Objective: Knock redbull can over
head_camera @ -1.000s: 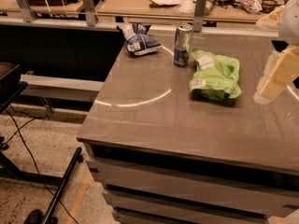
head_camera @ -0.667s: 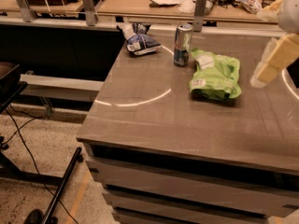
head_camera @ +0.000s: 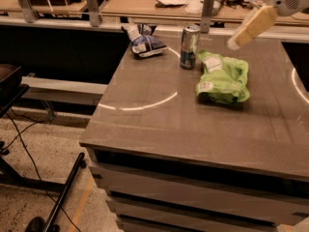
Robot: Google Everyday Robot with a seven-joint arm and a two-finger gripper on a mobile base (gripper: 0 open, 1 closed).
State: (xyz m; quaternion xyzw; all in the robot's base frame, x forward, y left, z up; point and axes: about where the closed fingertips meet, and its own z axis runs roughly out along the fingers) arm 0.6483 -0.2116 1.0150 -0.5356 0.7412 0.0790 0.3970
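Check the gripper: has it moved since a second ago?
Yes. The gripper has swung left, closing on the can, which stands where it was. It now hangs right of the can, above the green bag's far end, not touching the can.

Dim — table [head_camera: 159,129] glare arcs, gripper [head_camera: 233,44] upper right

We note the end effector [head_camera: 236,40], matt cream plastic, above the rear of the counter [head_camera: 193,124], whose smooth grey top is semi-gloss and mirrors curved light streaks. Left of the end effector, the redbull can [head_camera: 189,46] shows glossy metal; below it, the green bag [head_camera: 223,77] shows crinkled, shiny plastic film.
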